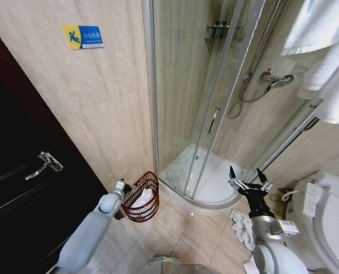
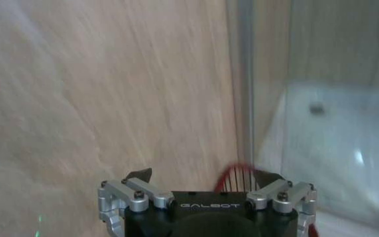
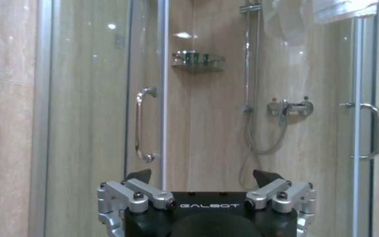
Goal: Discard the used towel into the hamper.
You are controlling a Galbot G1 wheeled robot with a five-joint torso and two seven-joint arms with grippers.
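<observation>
**Towel in the hamper, left arm beside it**

We are looking down at the bathroom floor, and the hamper [image 1: 141,197] stands at the foot of the tiled wall, just left of the shower tray [image 1: 206,177]. A white towel [image 1: 142,199] lies inside it, so we judge the drop as done or nearly done. The left gripper [image 1: 121,186] sits right at the hamper's near-left rim, fingers spread and holding nothing in its wrist view. To finish cleanly, we would lift straight up, so no finger snags the open wire ribs and tips the basket.

The right gripper [image 1: 244,175] hangs over the floor by the toilet [image 1: 329,220], pincer wide and empty, above crumpled white cloth on the tiles [image 1: 242,225].

We cannot make out how deep the towel sits. The left wrist view catches just a sliver of red rim [image 2: 240,174], and we cannot tell whether the fingers touch it.
</observation>
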